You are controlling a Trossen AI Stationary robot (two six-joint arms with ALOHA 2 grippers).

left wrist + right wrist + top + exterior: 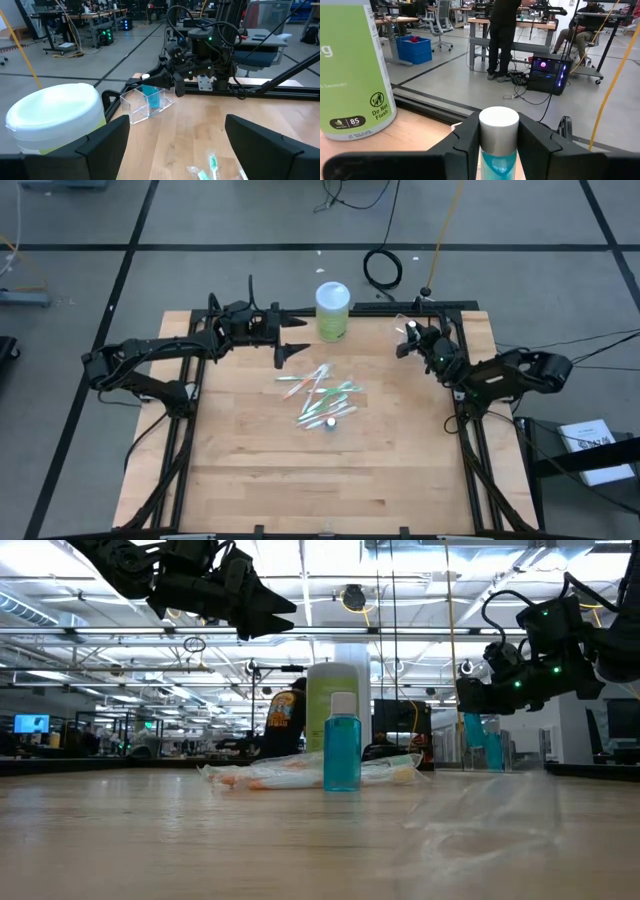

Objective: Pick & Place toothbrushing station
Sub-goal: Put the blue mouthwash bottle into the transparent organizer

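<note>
The right claw (499,145) is gripping a tiny teal tube (498,150) just under its white cap, holding it over the clear plastic cup (145,102) near the worktop's far right corner. From the left wrist view the tube's lower end is sitting inside the cup, though whether it is touching the floor of the cup is hard to say. The left claw (175,145) is hanging with its fingers spread wide and empty, just beside the lime-green cylinder (333,311) at the far edge of the worktop (250,470).

A second teal tube (342,743) is standing upright mid-worktop, touching the loose pile of toothbrushes (322,395) that is lying behind it in the low view.

The tube is looking light and rigid, with smooth rounded sides that are likely to slip; taking it just below the cap, as now, is giving the fingers a shoulder to catch on. The cup is looking thin-walled and light, so it is likely to skid or tip if nudged. The toothbrushes are slim, lying flat and crossing one another; each is probably best pinched across the middle of the handle, where it is stiffest and balancing evenly.
</note>
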